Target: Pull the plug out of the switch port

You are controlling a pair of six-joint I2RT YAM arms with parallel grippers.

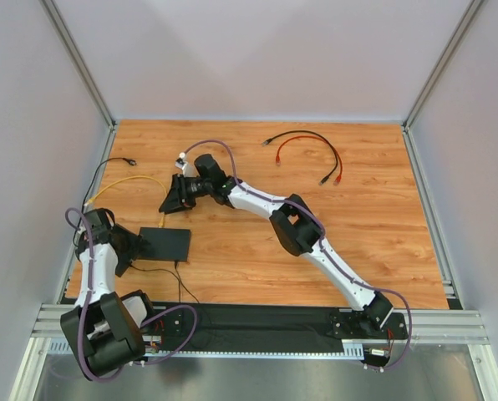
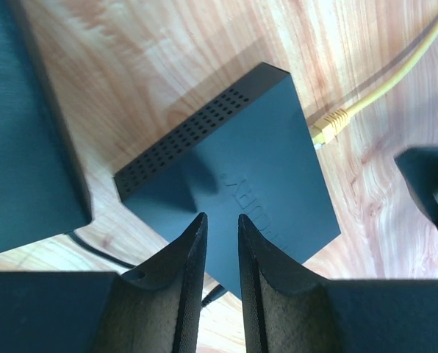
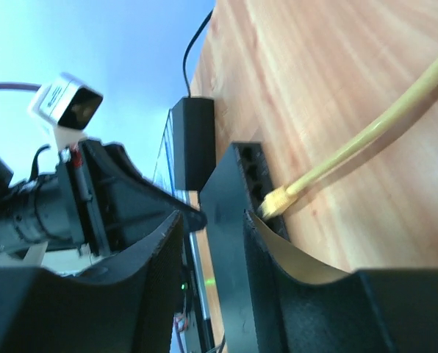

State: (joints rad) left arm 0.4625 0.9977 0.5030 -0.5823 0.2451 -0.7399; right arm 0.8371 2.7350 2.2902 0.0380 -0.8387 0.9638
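1. On the bench, near left: black switch; yellow cable leading to its far edge.
2. Left wrist: left fingers slightly apart, gripping nothing, over the switch; yellow plug at its side.
3. Right wrist: right fingers apart, unclamped, facing the plug at the switch ports.

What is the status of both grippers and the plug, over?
Left gripper slightly open, empty, at switch top. Right gripper open short of switch's port side. Yellow plug still seated. Nothing blocking.
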